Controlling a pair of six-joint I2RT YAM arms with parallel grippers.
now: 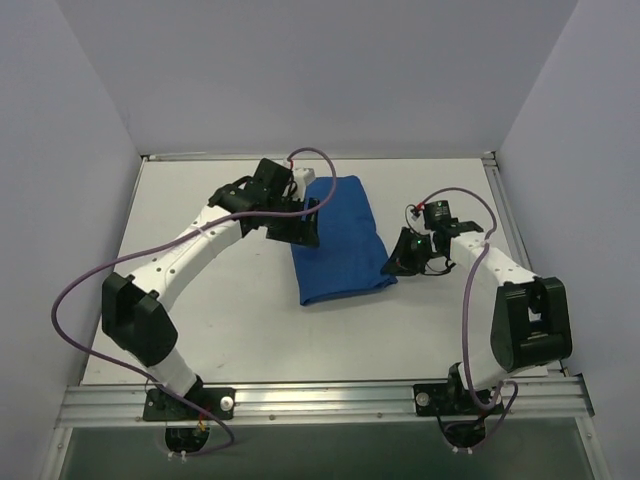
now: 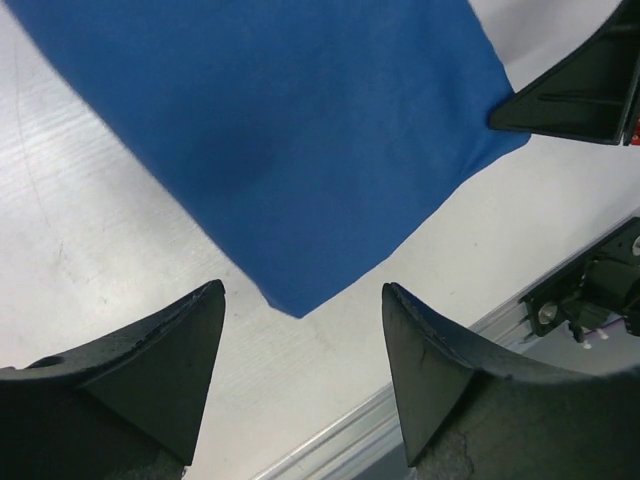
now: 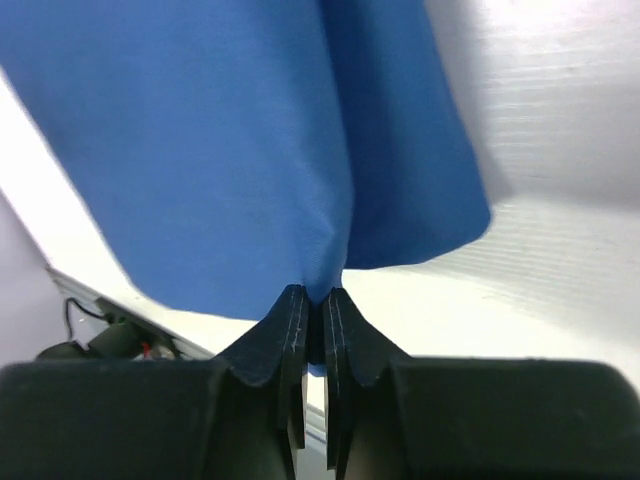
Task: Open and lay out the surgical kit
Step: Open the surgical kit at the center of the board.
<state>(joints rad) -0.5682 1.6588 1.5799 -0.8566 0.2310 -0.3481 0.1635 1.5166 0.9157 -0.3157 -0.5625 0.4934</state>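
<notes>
Unwrapping step: the folded blue cloth wrap [image 1: 340, 240] lies mid-table [image 1: 230, 300], the right gripper [image 3: 315, 300] pinching its 4 o'clock edge and the left gripper [image 2: 302, 292] spread at 9 o'clock; the next move probably calls for drawing that flap outward.

Blue cloth wrap [image 1: 342, 240]: one item, plain matte blue fabric, folded shut into oblong bundle, wider at near end. Lies flat on counter [image 1: 230, 320], about centre, long axis running far to near. Right edge, toward near corner, pinched between right fingers [image 3: 288, 335].

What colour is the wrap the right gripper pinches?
Plain blue cloth wrap, clearest in right wrist view.
</notes>
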